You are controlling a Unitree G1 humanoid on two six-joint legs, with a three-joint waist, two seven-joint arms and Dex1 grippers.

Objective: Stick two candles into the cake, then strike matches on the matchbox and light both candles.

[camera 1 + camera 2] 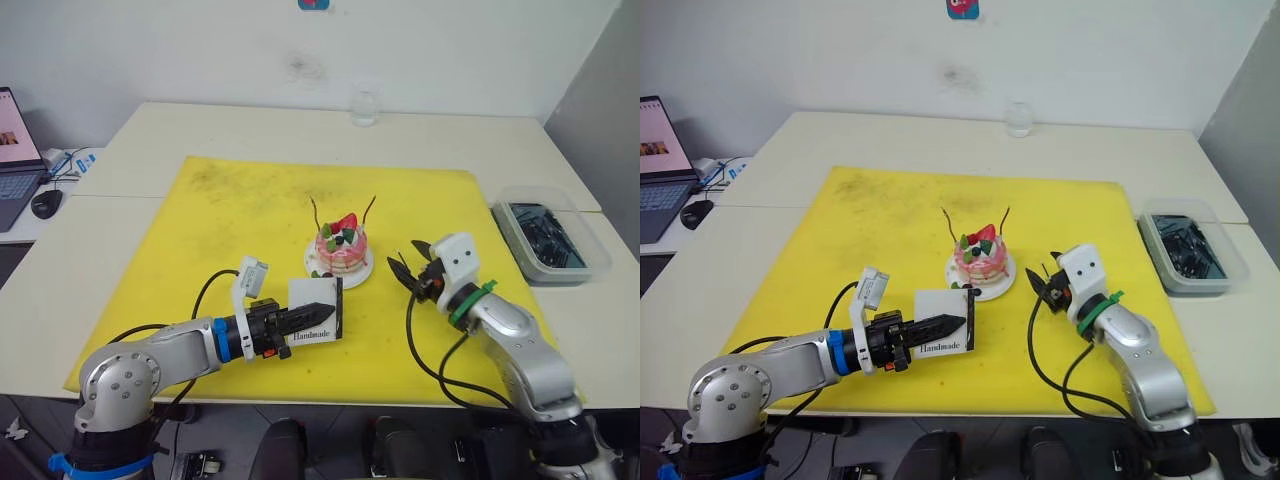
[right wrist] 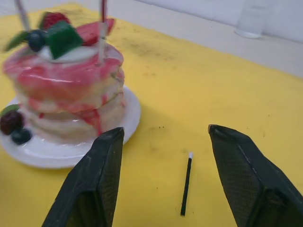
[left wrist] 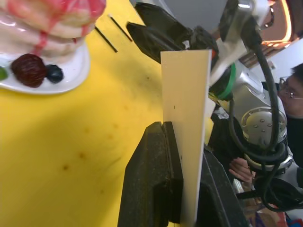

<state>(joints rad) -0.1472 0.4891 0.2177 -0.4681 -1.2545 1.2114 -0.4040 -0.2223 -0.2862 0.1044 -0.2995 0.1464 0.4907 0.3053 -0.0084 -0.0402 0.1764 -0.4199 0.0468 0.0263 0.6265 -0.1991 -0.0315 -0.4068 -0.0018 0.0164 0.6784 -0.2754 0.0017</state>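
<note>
Left eye view: the left gripper [image 1: 318, 308] has its fingers clamped on the flat white "Handmade" matchbox [image 1: 318, 312], held upright just beside the small pink-and-white cake [image 1: 341, 249] on the yellow mat [image 1: 230, 230]. Two thin dark candles [image 1: 313, 214] stand in the cake. The right gripper [image 2: 165, 175] has fingers apart over a short dark match [image 2: 186, 180] lying on the mat.

a pale surface [image 1: 250, 135] carries a yellow mat [image 1: 240, 215]. on the mat sit the cake's white plate [image 1: 362, 270] and a dark match [image 2: 186, 179]. off the mat stand a clear glass [image 1: 365, 105] and a clear plastic tub [image 1: 555, 240].
</note>
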